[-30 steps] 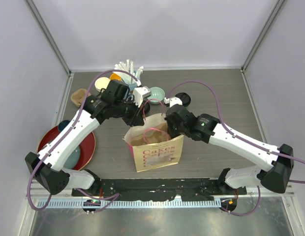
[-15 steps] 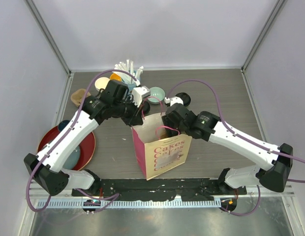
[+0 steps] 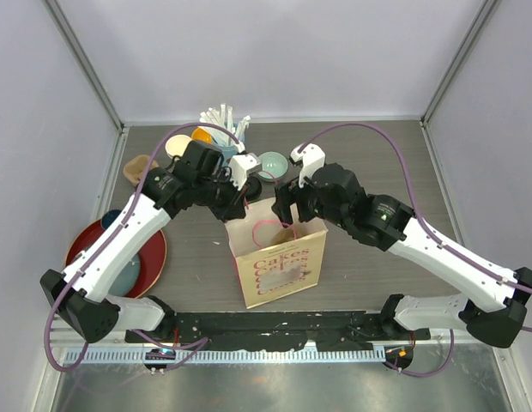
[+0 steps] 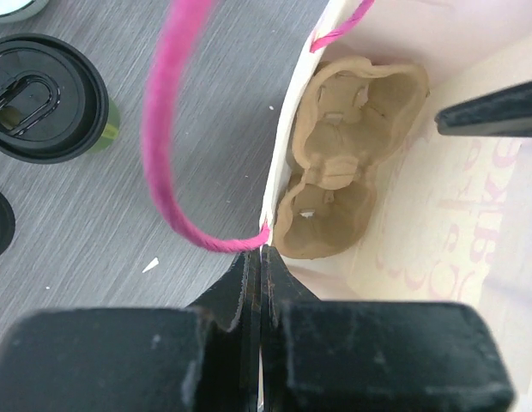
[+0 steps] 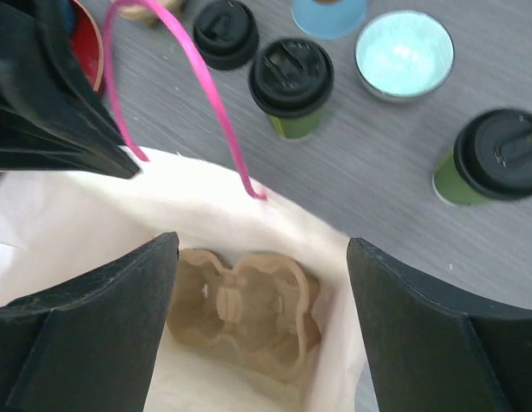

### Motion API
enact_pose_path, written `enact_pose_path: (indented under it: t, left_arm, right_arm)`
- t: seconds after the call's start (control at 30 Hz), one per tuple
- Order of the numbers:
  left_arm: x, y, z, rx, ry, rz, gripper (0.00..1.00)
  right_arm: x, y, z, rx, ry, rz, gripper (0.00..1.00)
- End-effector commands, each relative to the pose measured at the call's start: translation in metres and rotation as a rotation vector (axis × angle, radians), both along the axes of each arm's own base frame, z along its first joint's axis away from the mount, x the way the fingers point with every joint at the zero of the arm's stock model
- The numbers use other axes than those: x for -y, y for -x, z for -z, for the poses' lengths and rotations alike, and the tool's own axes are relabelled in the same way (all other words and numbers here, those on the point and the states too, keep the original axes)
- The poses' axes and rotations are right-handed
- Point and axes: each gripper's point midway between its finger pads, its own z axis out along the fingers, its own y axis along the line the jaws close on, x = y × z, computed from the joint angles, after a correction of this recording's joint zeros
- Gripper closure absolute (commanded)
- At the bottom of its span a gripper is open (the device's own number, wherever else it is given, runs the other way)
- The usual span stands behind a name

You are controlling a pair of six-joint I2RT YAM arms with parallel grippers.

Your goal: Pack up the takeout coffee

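Two dark-green takeout coffee cups with black lids stand on the table beyond the bag, one nearer it and one to the right; the left wrist view shows one cup. The paper bag stands open with a tan cup carrier lying at its bottom. My left gripper is shut on the bag's rim, next to the pink handle. My right gripper hangs open above the bag's mouth, holding nothing. In the top view the right arm hides one of the cups.
A third black lid, a pale green bowl and a blue cup stand behind the cups. White straws rise at the back. A red plate lies left, a tan carrier beyond it.
My right gripper has opened and risen out of the bag, leaving the carrier inside. The bag swung and stands more upright. My left gripper kept its pinch on the rim.
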Motion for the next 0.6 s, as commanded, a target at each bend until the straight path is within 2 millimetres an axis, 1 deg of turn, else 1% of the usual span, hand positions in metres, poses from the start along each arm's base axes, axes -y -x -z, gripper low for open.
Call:
enact_pose_path:
  t: [0.0,0.07,0.23,0.33,0.4,0.43,0.57]
  left_arm:
    - [-0.004,0.008,-0.007,0.011,0.014,0.022,1.0]
    - [-0.003,0.008,-0.007,0.007,0.018,0.023,1.0]
    - [-0.001,0.012,-0.011,-0.009,0.036,0.03,1.0]
    - [-0.001,0.011,-0.013,-0.006,0.036,0.027,1.0]
    - [-0.001,0.012,-0.013,-0.006,0.037,0.029,1.0]
    - [-0.001,0.012,-0.013,-0.005,0.034,0.03,1.0]
    - [-0.003,0.011,-0.013,-0.004,0.027,0.028,1.0]
  right_arm:
    - [-0.019,-0.001,-0.052,0.155,-0.144,-0.103,0.15]
    - [-0.022,0.0,-0.064,0.183,-0.182,-0.118,0.14]
    - [-0.025,0.003,-0.081,0.203,-0.234,-0.135,0.13]
    - [-0.03,0.007,-0.088,0.194,-0.254,-0.153,0.13]
    - [-0.032,0.011,-0.088,0.181,-0.253,-0.164,0.13]
    - [-0.032,0.012,-0.094,0.186,-0.263,-0.164,0.13]
    - [-0.031,0.016,-0.101,0.182,-0.273,-0.171,0.12]
